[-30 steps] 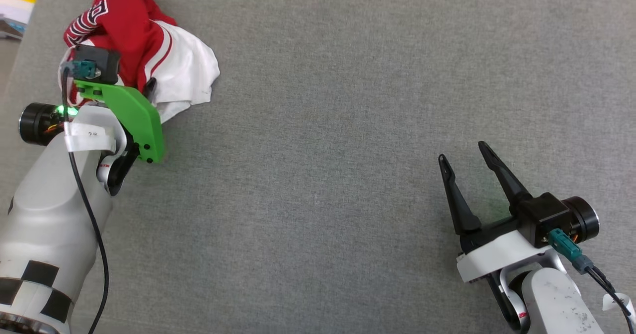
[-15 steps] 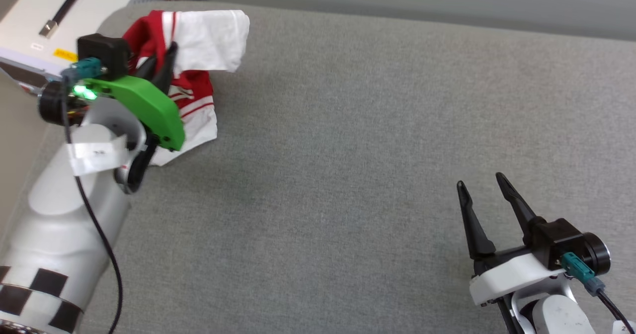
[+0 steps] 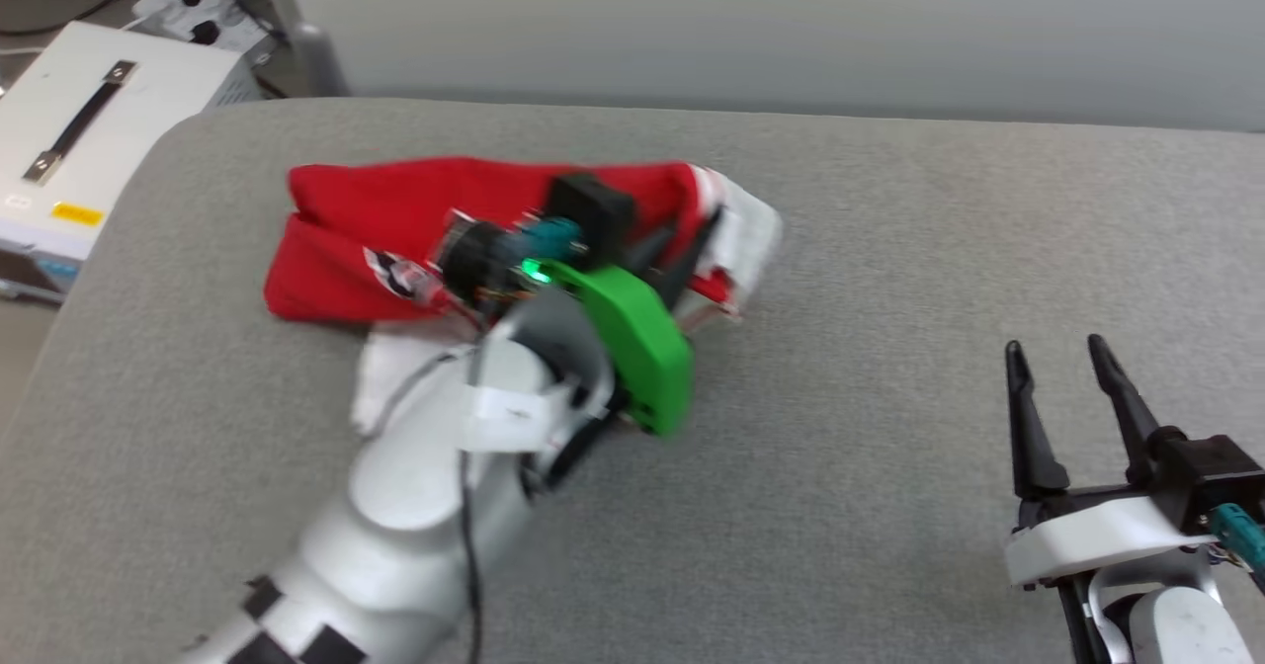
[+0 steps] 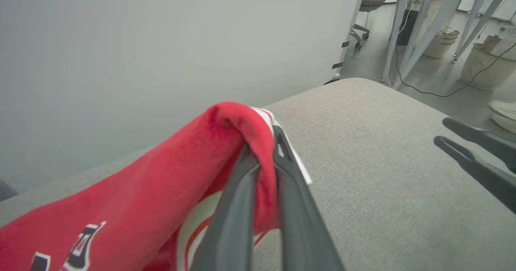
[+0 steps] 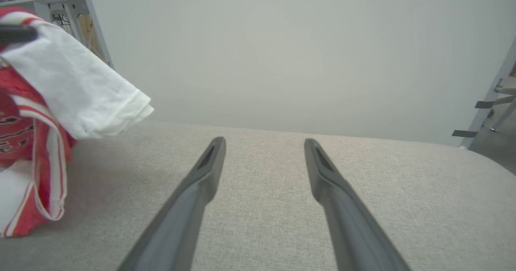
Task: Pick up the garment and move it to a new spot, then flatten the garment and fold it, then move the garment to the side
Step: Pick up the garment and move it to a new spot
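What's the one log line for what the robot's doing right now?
left gripper: shut on red jersey T-shirt with white sleeves | right gripper: open, empty

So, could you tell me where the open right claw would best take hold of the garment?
Probably the white sleeve hanging off the garment's end nearest the right claw: its hemmed edge juts out free above the grey surface. Come in from the robot's right, open jaws straddling that hem, staying clear of the left claw, which is shut on a red fold just beside it.
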Available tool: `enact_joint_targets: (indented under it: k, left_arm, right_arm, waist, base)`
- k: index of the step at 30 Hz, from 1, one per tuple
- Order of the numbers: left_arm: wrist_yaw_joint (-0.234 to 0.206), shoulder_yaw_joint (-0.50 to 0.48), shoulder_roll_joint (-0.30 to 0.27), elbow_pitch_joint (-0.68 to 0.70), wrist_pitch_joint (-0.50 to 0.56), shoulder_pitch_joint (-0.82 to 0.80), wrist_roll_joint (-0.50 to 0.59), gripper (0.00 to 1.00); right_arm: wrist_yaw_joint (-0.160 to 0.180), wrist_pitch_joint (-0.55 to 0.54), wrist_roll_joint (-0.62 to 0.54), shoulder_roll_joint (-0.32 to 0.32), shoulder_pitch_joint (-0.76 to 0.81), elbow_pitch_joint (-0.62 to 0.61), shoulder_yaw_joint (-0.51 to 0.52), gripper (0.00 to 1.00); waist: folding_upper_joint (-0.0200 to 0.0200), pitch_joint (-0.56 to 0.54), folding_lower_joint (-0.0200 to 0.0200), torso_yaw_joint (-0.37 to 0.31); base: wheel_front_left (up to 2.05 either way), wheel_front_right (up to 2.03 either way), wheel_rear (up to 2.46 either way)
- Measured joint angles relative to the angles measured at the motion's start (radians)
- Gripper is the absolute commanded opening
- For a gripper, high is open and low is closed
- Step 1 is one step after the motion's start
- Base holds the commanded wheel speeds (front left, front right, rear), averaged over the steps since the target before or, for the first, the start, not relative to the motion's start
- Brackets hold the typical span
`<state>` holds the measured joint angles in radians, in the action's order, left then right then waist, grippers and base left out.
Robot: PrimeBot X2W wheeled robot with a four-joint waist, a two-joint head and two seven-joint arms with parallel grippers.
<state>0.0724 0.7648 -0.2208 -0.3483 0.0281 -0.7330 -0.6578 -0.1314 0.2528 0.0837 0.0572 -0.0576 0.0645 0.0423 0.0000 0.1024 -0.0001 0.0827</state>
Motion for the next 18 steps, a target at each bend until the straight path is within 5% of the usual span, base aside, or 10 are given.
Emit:
enact_joint_targets:
  k: [5, 9, 10, 11, 12, 18]
  left_arm:
    - [-0.009, 0.073, 0.124, -0.016, 0.005, 0.004, 0.007, 0.00]
    - [-0.015, 0.141, 0.167, -0.079, 0.007, 0.004, -0.008, 0.00]
    - [-0.017, 0.154, 0.168, -0.096, 0.007, 0.004, -0.013, 0.11]
    - [-0.020, 0.179, 0.168, -0.118, 0.009, 0.004, -0.015, 0.85]
    - [-0.027, 0.205, 0.167, -0.132, 0.018, 0.006, -0.031, 1.00]
    - [-0.051, 0.330, 0.170, -0.204, 0.042, 0.010, -0.083, 1.00]
  right_arm:
    - [0.000, 0.000, -0.002, -0.001, -0.001, -0.014, 0.054, 1.00]
    - [0.000, 0.000, -0.004, -0.001, -0.001, -0.030, 0.088, 1.00]
    - [0.000, 0.000, -0.005, -0.001, -0.002, -0.030, 0.089, 1.00]
    - [0.000, 0.000, -0.005, -0.001, -0.002, -0.031, 0.093, 1.00]
    - [0.000, 0.000, -0.005, -0.001, -0.002, -0.030, 0.091, 1.00]
    - [0.000, 0.000, -0.001, -0.004, -0.002, -0.032, 0.081, 1.00]
  waist:
    - [0.0000, 0.000, 0.0000, -0.064]
    - [0.0000, 0.006, 0.0000, -0.123]
    - [0.0000, 0.007, 0.0000, -0.135]
    - [0.0001, 0.010, 0.0000, -0.150]
    - [0.0000, 0.012, 0.0000, -0.164]
    - [0.0000, 0.032, 0.0000, -0.220]
  base:
    - [0.00, 0.00, 0.00]
    - [0.00, 0.00, 0.00]
    - [0.00, 0.00, 0.00]
    - [0.00, 0.00, 0.00]
    - [0.00, 0.00, 0.00]
    - [0.00, 0.00, 0.00]
